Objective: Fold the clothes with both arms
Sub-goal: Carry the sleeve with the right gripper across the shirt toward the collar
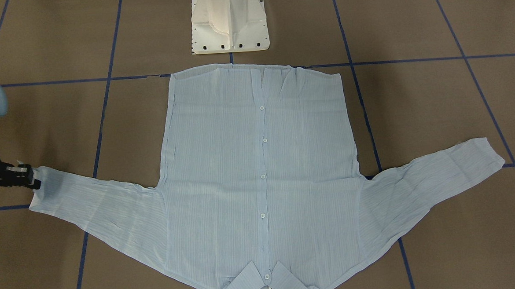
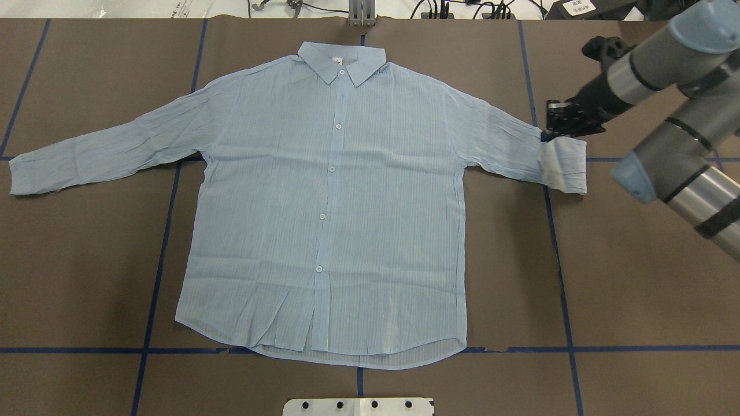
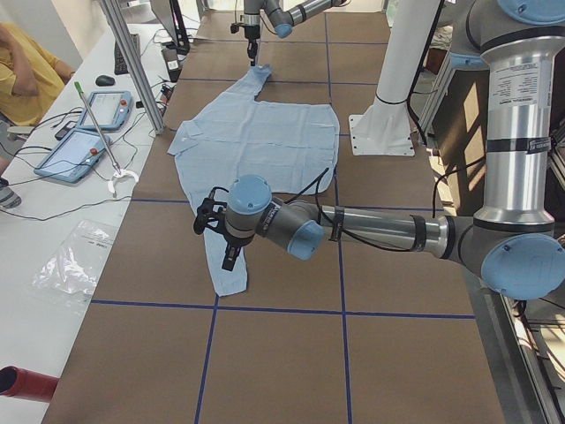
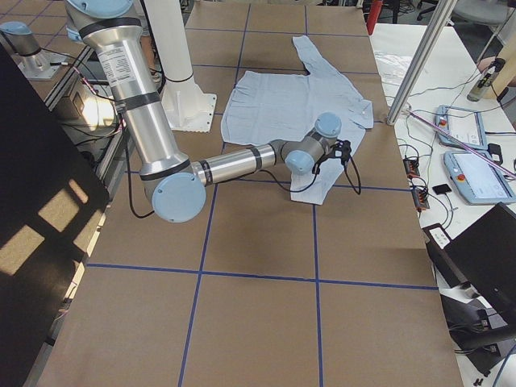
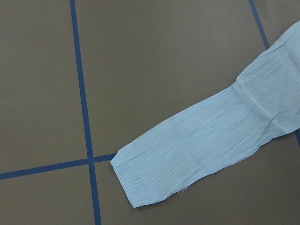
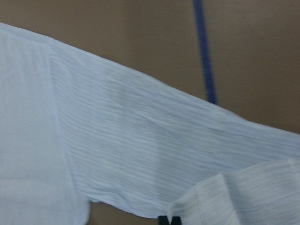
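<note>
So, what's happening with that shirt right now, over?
Right gripper pinching edge of one cuff, it seems. Left gripper above the other cuff, open or shut unclear. Shirt flat, buttoned, front up, unfolded. Nothing lying on it.

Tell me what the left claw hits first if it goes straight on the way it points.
Probably the shirt sleeve near its cuff: the left claw points down right over it. Depth is unclear, so it might meet the bare table just beside.

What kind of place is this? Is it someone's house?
Most likely a robot lab, not a house. Two robot arms reach over a shirt on a table marked with blue tape lines, and a side bench holds control tablets.
</note>
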Available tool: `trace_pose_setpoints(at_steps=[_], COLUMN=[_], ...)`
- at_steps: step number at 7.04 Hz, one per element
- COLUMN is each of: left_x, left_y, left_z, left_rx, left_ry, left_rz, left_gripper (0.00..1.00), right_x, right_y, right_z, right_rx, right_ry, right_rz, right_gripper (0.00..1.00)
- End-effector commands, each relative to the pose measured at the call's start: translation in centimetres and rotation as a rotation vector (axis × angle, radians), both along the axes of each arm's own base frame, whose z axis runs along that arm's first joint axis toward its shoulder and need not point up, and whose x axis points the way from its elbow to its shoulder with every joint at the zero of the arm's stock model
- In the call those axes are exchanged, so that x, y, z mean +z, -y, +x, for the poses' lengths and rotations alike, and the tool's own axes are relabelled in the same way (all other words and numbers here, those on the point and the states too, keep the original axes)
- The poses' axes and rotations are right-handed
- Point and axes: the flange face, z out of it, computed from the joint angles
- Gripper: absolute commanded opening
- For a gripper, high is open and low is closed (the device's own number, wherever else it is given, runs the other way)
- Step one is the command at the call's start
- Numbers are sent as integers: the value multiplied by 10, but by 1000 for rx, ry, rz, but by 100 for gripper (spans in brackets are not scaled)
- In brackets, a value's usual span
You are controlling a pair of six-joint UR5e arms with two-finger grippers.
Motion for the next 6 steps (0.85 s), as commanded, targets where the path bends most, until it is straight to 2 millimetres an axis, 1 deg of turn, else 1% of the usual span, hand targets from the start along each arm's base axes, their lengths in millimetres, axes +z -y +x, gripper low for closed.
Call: trace_pose_setpoints(at_steps=[1, 2, 3, 4, 5, 6], left_x=[3, 3, 3, -2, -4, -4], left_y=[0, 0, 0, 0, -1, 0], left_z=[0, 0, 0, 0, -1, 0], left_rx=[-3, -3, -3, -3, -5, -3], left_ry=[-1, -1, -1, -2, -3, -4], left_rz=[-10, -10, -10, -1, 2, 4], left_gripper=[100, 100, 100, 100, 100, 100], right_x=[-125, -182, -234, -280, -310, -337], right_y=[-2, 9, 17, 11, -3, -6], right_z=[-117, -169, -209, -242, -271, -298], right_rx=[194, 243, 241, 246, 262, 265], right_ry=[26, 51, 71, 83, 91, 113], right_rz=[-13, -43, -42, -10, 25, 36], right_gripper=[0, 0, 0, 0, 0, 0])
